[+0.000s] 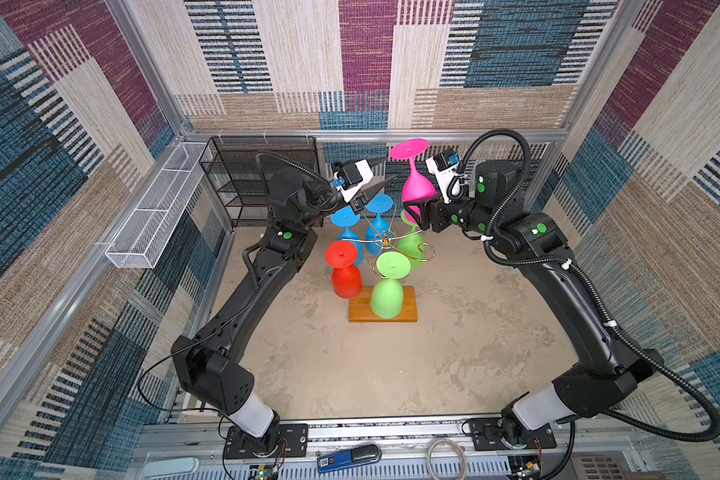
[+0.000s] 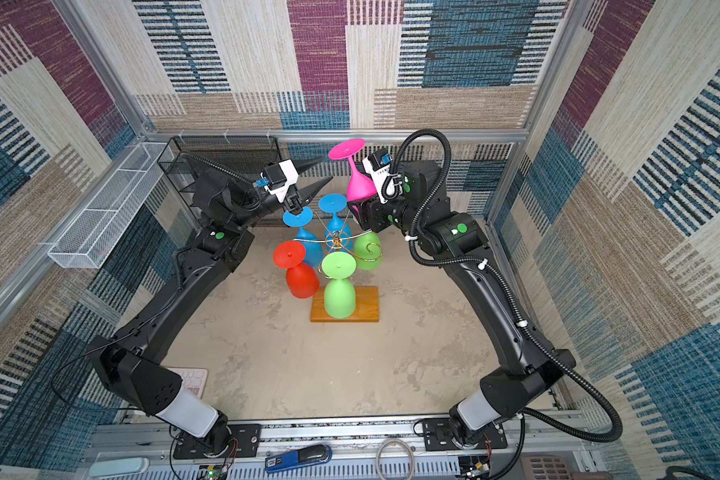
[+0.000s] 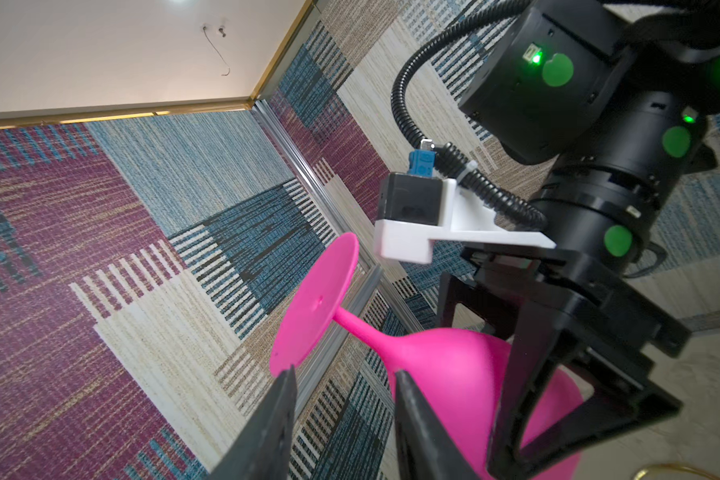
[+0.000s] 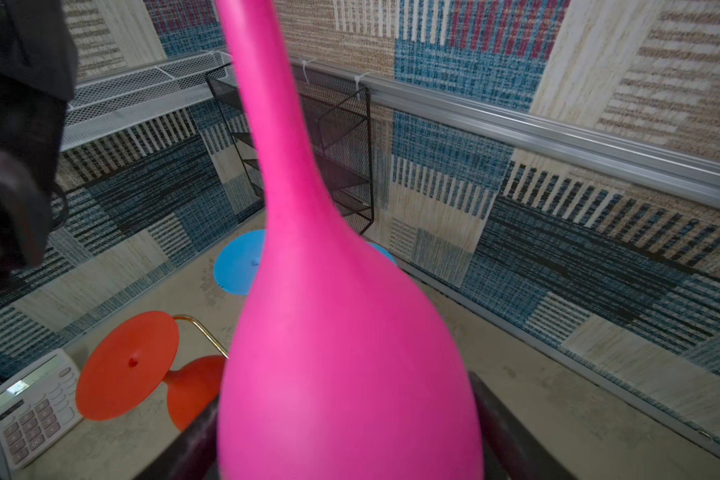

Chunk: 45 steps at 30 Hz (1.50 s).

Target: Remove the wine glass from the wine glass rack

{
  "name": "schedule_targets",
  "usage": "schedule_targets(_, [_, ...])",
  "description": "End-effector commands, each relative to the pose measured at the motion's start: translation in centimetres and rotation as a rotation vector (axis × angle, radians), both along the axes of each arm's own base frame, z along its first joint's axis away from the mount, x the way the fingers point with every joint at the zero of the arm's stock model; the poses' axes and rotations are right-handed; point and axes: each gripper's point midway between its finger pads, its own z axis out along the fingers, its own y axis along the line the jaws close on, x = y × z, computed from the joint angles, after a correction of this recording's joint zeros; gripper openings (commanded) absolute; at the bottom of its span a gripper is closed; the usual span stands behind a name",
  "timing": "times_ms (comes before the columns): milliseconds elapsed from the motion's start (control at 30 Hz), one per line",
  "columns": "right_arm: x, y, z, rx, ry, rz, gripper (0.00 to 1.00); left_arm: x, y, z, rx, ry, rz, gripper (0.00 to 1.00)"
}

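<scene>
My right gripper [image 1: 417,212] [image 4: 345,415] is shut on the bowl of a pink wine glass [image 1: 416,185] [image 2: 359,187] [image 4: 341,324]. The glass is held upside down with its foot uppermost, above the back right of the wine glass rack [image 1: 383,240] [image 2: 336,240], a gold wire stand on a wooden base [image 1: 406,309]. My left gripper [image 1: 390,168] [image 2: 327,168] [image 3: 345,372] is open and empty, its tips just left of the pink glass [image 3: 445,365]. Two blue glasses, a red glass [image 1: 341,266] and two green glasses hang on the rack.
A black mesh shelf unit [image 1: 262,178] stands at the back left. A white mesh basket [image 1: 158,208] hangs along the left wall. A calculator [image 4: 30,407] lies on the table's left side. One curled rack arm [image 1: 426,251] at the right carries no glass.
</scene>
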Motion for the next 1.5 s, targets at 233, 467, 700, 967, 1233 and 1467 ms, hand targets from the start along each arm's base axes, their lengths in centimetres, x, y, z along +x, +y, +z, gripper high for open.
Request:
schedule_targets(233, [-1.0, 1.3, -0.5, 0.037, 0.040, 0.069, 0.52, 0.3, 0.0, 0.7, 0.004, -0.069, 0.016, 0.43])
schedule_targets(467, [-1.4, 1.5, -0.6, 0.052, 0.048, 0.068, 0.49, 0.6, 0.3, 1.2, -0.017, -0.088, 0.052, 0.43])
schedule_targets(700, [-1.1, 0.8, 0.0, 0.062, 0.025, 0.022, 0.48, 0.2, 0.7, 0.7, -0.023, -0.091, 0.066, 0.45])
schedule_targets(967, [-1.7, 1.2, -0.3, 0.056, 0.042, 0.060, 0.48, 0.0, 0.8, 1.3, -0.025, -0.114, 0.067, 0.46])
schedule_targets(1233, [-1.9, 2.0, -1.2, 0.043, 0.066, 0.092, 0.47, 0.0, 0.3, 1.2, 0.008, -0.119, 0.043, 0.45])
schedule_targets(1467, [-2.0, 2.4, -1.4, 0.041, 0.069, 0.103, 0.46, 0.1, -0.4, -0.1, 0.056, -0.093, 0.009, 0.41])
